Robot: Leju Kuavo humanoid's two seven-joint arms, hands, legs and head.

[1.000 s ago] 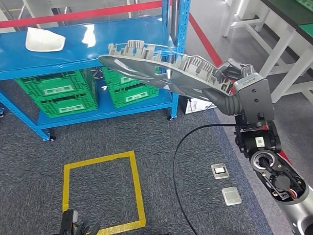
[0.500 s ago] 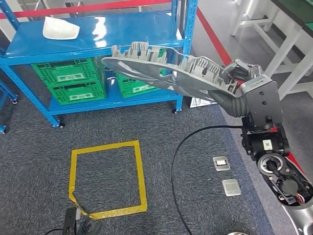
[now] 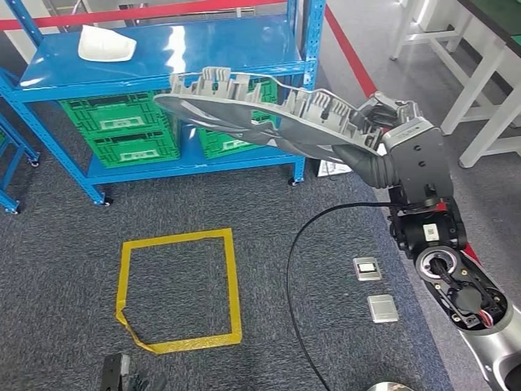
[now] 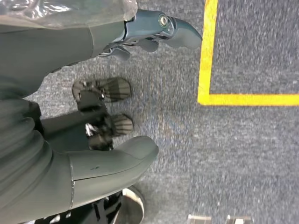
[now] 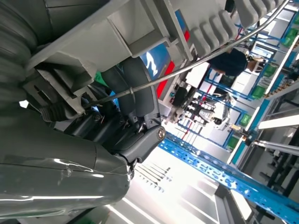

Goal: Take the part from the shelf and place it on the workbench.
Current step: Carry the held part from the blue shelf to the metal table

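My right hand (image 3: 384,122) grips one end of a long grey ribbed part (image 3: 258,114). The part reaches out level to the left, in the air in front of the blue shelf (image 3: 203,49). In the right wrist view the part's ribbed underside (image 5: 116,32) lies against my right hand (image 5: 137,135), whose dark fingers wrap round it. My left hand (image 3: 132,379) hangs low over the carpet with nothing in it. The left wrist view shows that hand (image 4: 116,116) with thumb and fingers apart. A white curved part (image 3: 106,44) lies on the shelf's top board at the left.
Green crates (image 3: 129,130) fill the shelf's lower level. A yellow tape square (image 3: 178,289) marks the carpet. A black cable (image 3: 295,269) loops past two floor plates (image 3: 366,268). White bench legs (image 3: 485,106) and a green-topped workbench (image 3: 497,16) stand at the right.
The whole picture has shifted, so the camera has moved: the shelf and the tape square now sit further right and higher. My right hand still holds the grey part out level.
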